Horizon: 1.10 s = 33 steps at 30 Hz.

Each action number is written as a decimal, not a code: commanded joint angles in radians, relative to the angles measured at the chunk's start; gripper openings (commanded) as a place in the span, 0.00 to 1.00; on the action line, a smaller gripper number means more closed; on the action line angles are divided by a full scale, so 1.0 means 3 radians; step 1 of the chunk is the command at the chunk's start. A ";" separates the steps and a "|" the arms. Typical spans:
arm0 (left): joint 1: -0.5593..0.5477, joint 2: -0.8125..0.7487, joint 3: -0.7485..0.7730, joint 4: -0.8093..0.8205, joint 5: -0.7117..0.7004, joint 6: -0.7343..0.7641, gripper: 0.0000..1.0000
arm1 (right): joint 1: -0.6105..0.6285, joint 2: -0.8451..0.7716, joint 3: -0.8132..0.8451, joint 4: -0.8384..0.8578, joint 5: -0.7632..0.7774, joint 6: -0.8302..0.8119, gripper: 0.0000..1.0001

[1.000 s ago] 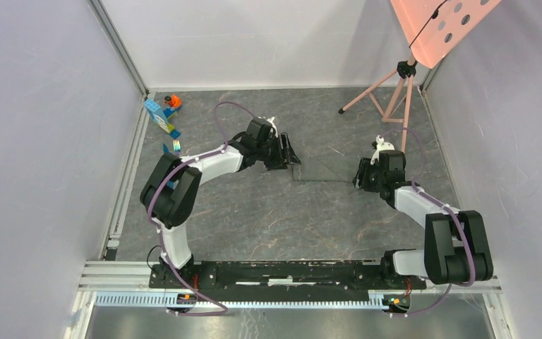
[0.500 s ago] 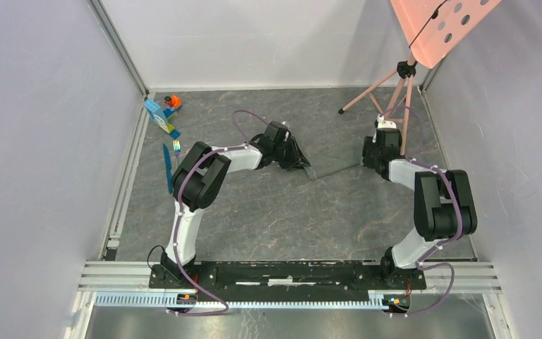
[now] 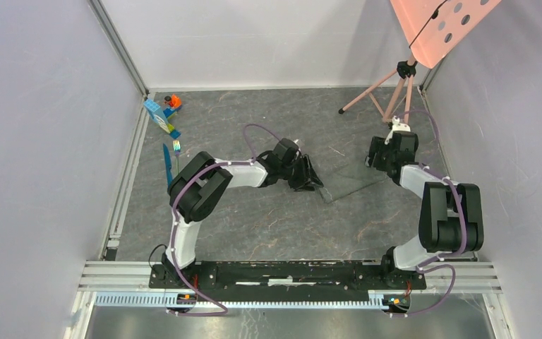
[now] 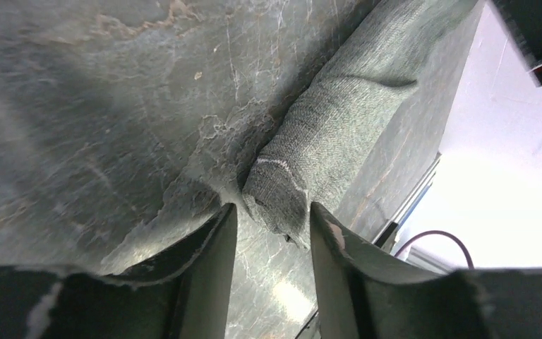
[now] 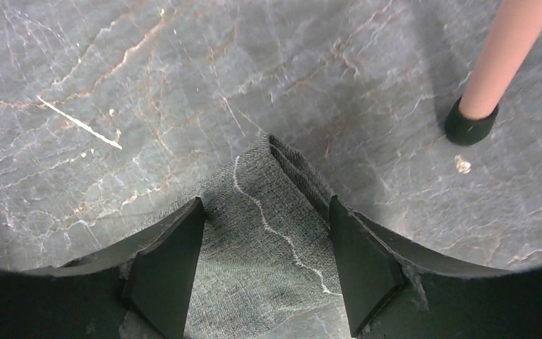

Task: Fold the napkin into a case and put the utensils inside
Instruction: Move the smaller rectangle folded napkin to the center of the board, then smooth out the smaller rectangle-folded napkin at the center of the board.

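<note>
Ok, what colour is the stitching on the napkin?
Pale whitish stitching on the dark grey napkin, clearest in the right wrist view.

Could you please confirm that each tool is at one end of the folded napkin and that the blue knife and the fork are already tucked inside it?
Not quite: the top view shows the knife and the fork lying on the table by the left wall, apart from the napkin, not inside it. The left tool and the right tool are indeed at its two ends.
</note>
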 commanded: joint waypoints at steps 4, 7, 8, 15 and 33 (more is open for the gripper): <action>0.0066 -0.0367 0.0379 -0.0781 -0.0346 0.0660 0.56 | -0.0037 0.0192 -0.0080 0.0452 -0.0534 0.0002 0.70; 0.0080 -0.0458 0.0406 -0.0860 -0.0506 0.0759 0.56 | 0.0037 0.0523 0.0181 0.0581 -0.0862 -0.0192 0.68; 0.0092 -0.0507 0.0382 -0.0863 -0.0567 0.0771 0.57 | 0.0091 0.0697 0.0399 0.0521 -0.0907 -0.0298 0.67; 0.0200 -0.0580 0.0290 -0.0765 -0.0468 0.0777 0.58 | 0.0600 0.1654 0.1945 -0.0020 -0.0587 -0.0620 0.68; 0.0151 -0.0061 0.0756 -0.0396 0.0218 0.0624 0.43 | 0.0609 0.1232 0.1586 0.0390 -0.1439 0.0238 0.60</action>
